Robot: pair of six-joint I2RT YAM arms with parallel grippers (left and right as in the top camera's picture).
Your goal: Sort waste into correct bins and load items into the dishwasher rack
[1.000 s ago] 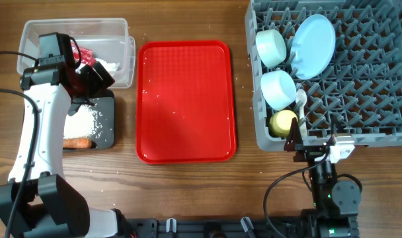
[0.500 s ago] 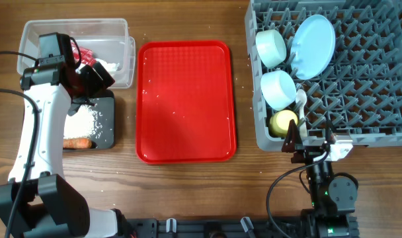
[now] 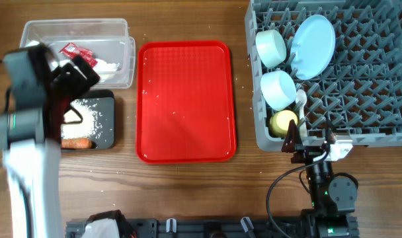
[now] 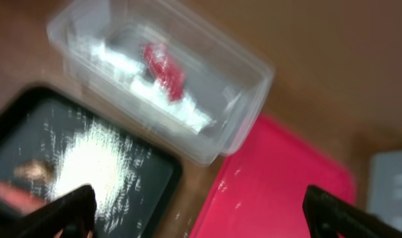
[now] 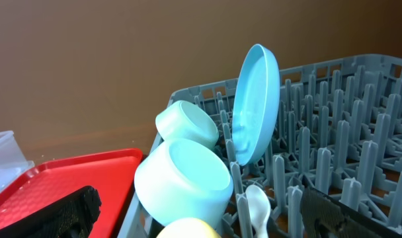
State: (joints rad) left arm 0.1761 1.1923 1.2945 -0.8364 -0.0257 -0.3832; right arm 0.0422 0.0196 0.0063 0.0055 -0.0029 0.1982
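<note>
The clear tub (image 3: 115,33) holds the red wrapper (image 3: 77,51) and white napkins (image 3: 105,65); they also show in the left wrist view (image 4: 162,66). The black tray (image 3: 107,135) holds rice (image 3: 87,118) and the orange sausage piece (image 3: 75,142). My left gripper (image 3: 75,74), blurred, hovers over the tub's near edge; it is open and empty (image 4: 207,218). The grey rack (image 3: 386,132) holds the blue plate (image 3: 313,45), two mint bowls (image 3: 272,47) (image 3: 279,89), the yellow cup (image 3: 283,122) and the white spoon (image 3: 300,102). My right gripper (image 3: 313,149) is open and empty at the rack's front edge (image 5: 207,221).
A large flat red tray (image 3: 186,99) lies between the bins and the rack, with a few rice grains on it. Scattered grains lie on the wooden table around it. The rack's right half is bare pegs (image 5: 360,132).
My left arm has swung back toward the front left and is motion-blurred; the red wrapper in the tub is now uncovered. The right arm has not moved.
</note>
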